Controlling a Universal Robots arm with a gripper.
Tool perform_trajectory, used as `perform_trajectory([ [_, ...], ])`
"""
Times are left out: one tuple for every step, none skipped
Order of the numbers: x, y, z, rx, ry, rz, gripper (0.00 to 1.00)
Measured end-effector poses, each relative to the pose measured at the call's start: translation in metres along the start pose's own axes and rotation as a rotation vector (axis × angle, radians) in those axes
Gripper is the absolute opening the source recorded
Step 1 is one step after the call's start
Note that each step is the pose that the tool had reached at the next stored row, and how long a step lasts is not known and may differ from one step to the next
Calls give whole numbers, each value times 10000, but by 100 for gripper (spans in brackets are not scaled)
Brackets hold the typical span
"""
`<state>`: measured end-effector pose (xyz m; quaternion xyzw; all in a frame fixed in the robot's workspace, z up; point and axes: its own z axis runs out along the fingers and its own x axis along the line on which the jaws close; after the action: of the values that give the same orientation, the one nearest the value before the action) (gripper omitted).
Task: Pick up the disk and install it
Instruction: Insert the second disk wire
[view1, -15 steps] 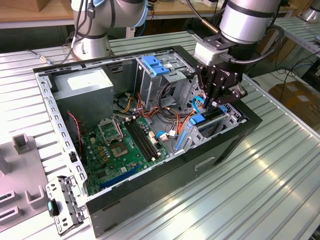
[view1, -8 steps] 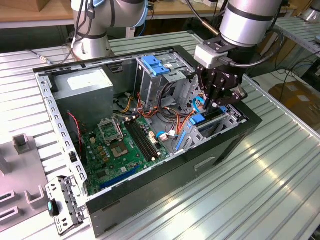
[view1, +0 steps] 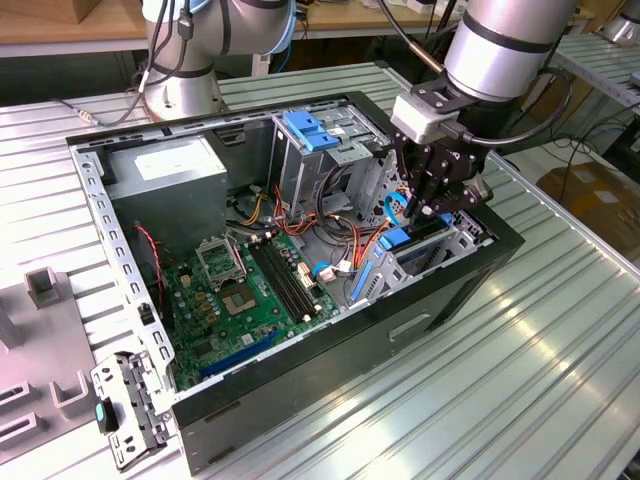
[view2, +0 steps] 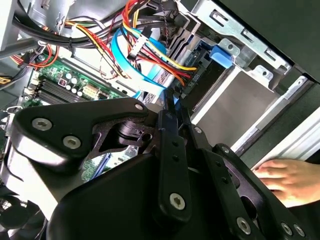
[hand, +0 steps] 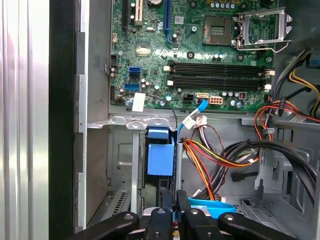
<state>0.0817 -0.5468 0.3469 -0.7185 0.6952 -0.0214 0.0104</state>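
1. The tool (view1: 425, 205) hangs over the open computer case (view1: 330, 350), fingers clenched together with something thin between them.
2. The disk (view1: 425, 240) sits upright in the drive bay directly beneath the tool, at about 6 o'clock from its tips.
3. A person's hand (view2: 290, 180) rests beside the case.

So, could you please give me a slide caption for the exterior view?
Robot arm's hand lowered over the drive bay at the open computer case's corner, motherboard exposed.
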Motion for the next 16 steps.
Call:
perform_trajectory([
  [0, 0, 0, 1, -4, 0, 16],
  [1, 0, -2, 2, -4, 1, 16],
  [2, -1, -5, 7, -6, 0, 16],
  [2, -1, -8, 10, -4, 0, 16],
  [3, -1, -10, 11, -5, 0, 16],
  [18, 0, -11, 11, -6, 5, 16],
  [40, 1, -11, 11, -11, 7, 16],
  [63, 2, -11, 11, -15, 9, 16],
  [67, 2, -11, 12, -46, 11, 16],
  [70, 2, -10, 15, -143, 15, 16],
  [77, 2, -10, 21, -310, 22, 16],
  [84, 2, -10, 25, -460, 31, 16],
  [93, 3, -10, 28, -505, 34, 16],
  [99, 3, -10, 27, -506, 34, 16],
  [103, 3, -10, 26, -506, 34, 16],
  [110, 3, -10, 27, -506, 34, 16],
])
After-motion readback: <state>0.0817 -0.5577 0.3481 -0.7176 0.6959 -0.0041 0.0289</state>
